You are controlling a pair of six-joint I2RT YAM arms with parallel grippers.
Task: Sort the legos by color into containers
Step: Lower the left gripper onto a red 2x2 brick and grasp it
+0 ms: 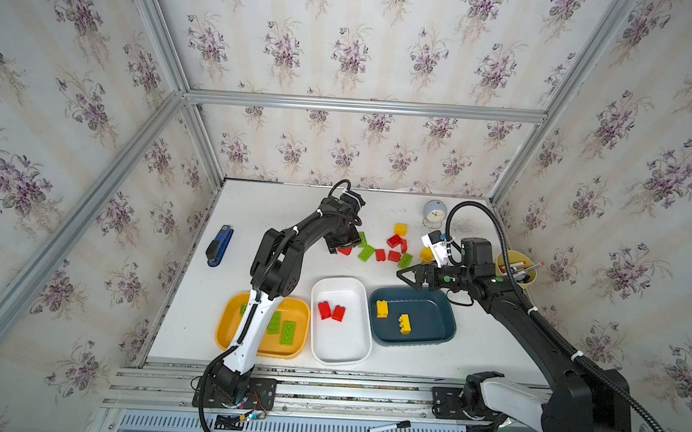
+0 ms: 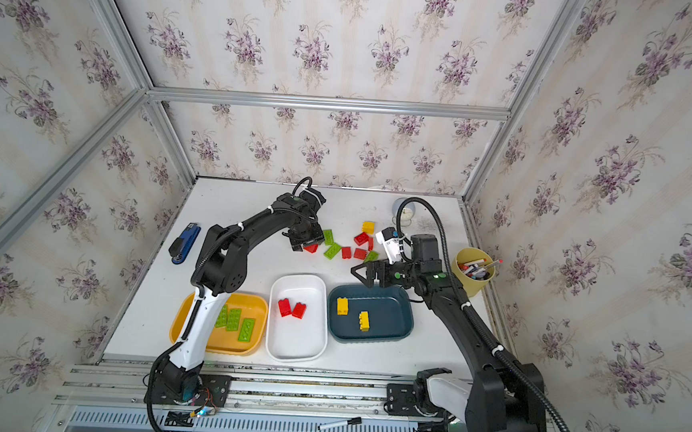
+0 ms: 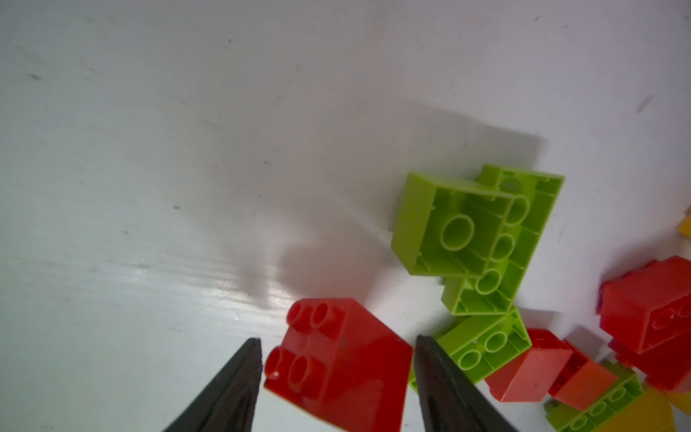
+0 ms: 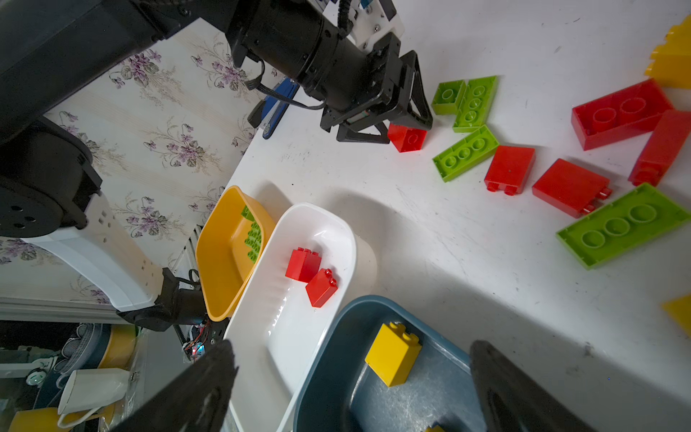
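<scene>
Left claw (image 3: 337,338) straddles a tilted red brick (image 3: 347,370), grip unclear; best squeeze its flat sides and lift clear of the green bricks (image 3: 456,232). Right claw (image 4: 353,347) gapes empty.

White tabletop (image 1: 253,206) | lower centre: orange-yellow tray (image 1: 223,329), white tray (image 1: 339,341), teal tray (image 1: 433,315) side by side | centre: loose red, green, yellow bricks (image 1: 394,241) scattered | left: blue stapler (image 1: 219,245) | upper right: clock (image 1: 434,213) | right edge: pen cup (image 2: 470,286)

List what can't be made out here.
- Green bricks in orange tray: left arm covers some in both top views.
- Left pincer and red brick: grip unclear in left wrist view; mostly covered in both top views.
- Yellow bricks: partly behind right wrist camera in a top view.
</scene>
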